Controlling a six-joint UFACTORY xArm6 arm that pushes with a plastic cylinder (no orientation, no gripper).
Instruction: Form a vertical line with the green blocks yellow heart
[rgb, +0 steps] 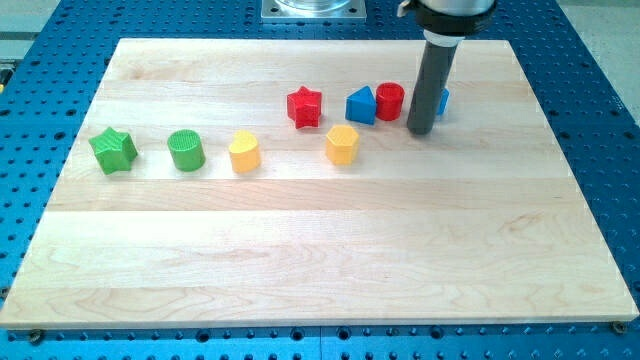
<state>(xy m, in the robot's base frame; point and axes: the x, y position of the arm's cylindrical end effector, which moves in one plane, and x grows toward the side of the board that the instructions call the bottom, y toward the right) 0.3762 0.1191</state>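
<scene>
A green star, a green cylinder and a yellow heart lie in a row across the view's left part of the wooden board. The dark rod comes down from the view's top right. My tip rests on the board far to the right of these blocks, just right of a red cylinder and in front of a blue block that it partly hides.
A yellow hexagon sits near the middle. A red star and a blue triangle lie to the left of the red cylinder. Blue perforated table surrounds the board.
</scene>
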